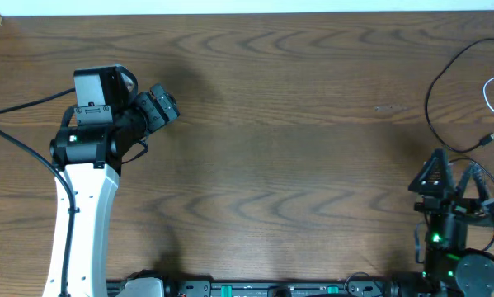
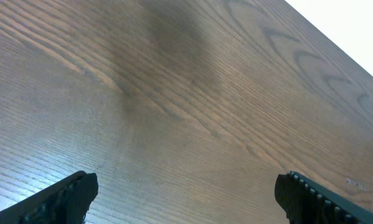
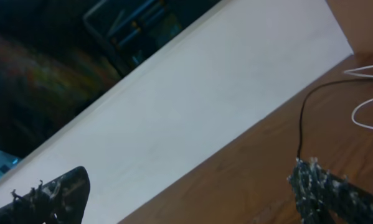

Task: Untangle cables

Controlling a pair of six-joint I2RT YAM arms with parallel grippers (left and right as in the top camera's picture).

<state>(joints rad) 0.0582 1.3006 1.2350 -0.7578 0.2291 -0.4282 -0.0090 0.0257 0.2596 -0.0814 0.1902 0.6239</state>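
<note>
A thin black cable (image 1: 432,91) curves along the table's far right and ends in a small plug (image 1: 489,140). A white cable (image 1: 487,92) loops at the right edge beside it. In the right wrist view the black cable (image 3: 300,124) and the white loops (image 3: 367,113) lie ahead to the right. My right gripper (image 1: 454,177) (image 3: 189,193) is open and empty, just in front of the black cable's lower bend. My left gripper (image 1: 160,106) (image 2: 186,193) is open and empty over bare wood at the far left, far from the cables.
The wooden table (image 1: 279,148) has a white wall (image 3: 205,106) along its far edge. A thick black arm wire (image 1: 20,107) runs off to the left of the left arm. Robot bases and hardware (image 1: 255,289) sit along the front edge.
</note>
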